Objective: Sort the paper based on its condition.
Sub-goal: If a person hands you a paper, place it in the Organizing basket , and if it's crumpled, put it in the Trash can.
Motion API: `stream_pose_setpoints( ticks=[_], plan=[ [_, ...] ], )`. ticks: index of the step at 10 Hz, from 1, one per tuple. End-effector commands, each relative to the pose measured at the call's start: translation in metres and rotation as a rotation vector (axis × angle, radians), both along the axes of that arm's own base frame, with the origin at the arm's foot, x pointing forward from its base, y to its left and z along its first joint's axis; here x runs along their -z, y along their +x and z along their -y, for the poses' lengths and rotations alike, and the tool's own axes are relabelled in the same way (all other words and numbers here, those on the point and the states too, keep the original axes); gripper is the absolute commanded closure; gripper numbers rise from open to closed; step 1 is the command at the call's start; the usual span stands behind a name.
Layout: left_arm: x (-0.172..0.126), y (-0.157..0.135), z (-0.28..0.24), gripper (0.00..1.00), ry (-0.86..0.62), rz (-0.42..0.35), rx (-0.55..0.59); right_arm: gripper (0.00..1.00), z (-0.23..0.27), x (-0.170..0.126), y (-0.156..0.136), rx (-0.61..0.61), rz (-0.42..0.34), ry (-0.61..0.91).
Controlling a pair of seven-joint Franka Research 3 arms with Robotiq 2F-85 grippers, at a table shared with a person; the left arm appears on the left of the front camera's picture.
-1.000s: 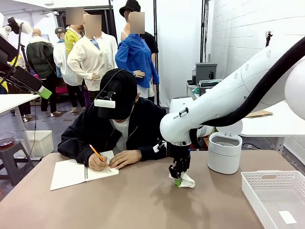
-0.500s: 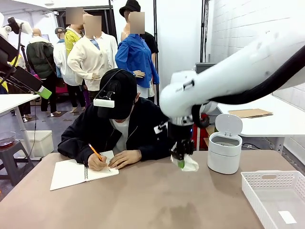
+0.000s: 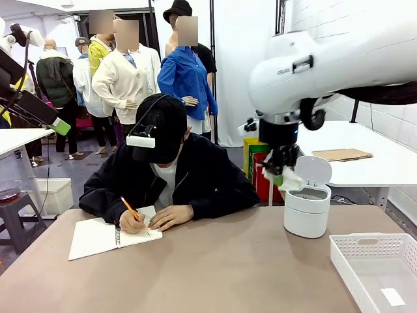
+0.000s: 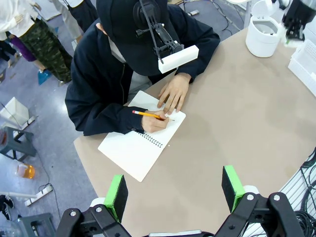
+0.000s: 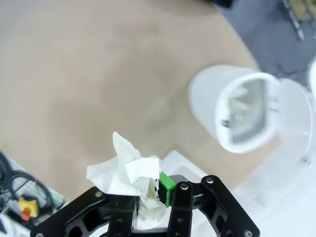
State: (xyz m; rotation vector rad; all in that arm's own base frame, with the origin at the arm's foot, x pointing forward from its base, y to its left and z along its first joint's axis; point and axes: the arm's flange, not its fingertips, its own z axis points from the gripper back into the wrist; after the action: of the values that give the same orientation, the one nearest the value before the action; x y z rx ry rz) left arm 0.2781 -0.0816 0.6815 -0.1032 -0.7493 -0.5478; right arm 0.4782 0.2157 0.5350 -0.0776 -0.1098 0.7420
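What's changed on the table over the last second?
The right hand, shut on the crumpled paper, has lifted it off the table and carried it up and to the robot's right, next to the open white bin. The person keeps writing in the notebook; bin and tray have not moved.

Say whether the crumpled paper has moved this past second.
Yes. Clamped in the right gripper, the crumpled paper has lifted off the table and swung right, up to the open lid of the white bin.
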Motion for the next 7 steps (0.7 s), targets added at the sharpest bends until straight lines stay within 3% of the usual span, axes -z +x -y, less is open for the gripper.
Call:
stream_pose_setpoints(
  ticks=[1, 3, 7],
  plan=[
    [0.0, 0.0, -0.001, 0.0, -0.002, 0.0, -0.001, 1.0, 0.019, 0.001, 0.01, 0.037, 0.084, -0.058],
    [0.0, 0.0, -0.001, 0.0, -0.002, 0.0, -0.001, 1.0, 0.04, 0.0, 0.03, 0.018, 0.1, -0.119],
    [0.0, 0.0, -0.001, 0.0, -0.002, 0.0, -0.001, 1.0, 0.072, 0.04, 0.077, 0.042, 0.14, -0.177]
  ],
)
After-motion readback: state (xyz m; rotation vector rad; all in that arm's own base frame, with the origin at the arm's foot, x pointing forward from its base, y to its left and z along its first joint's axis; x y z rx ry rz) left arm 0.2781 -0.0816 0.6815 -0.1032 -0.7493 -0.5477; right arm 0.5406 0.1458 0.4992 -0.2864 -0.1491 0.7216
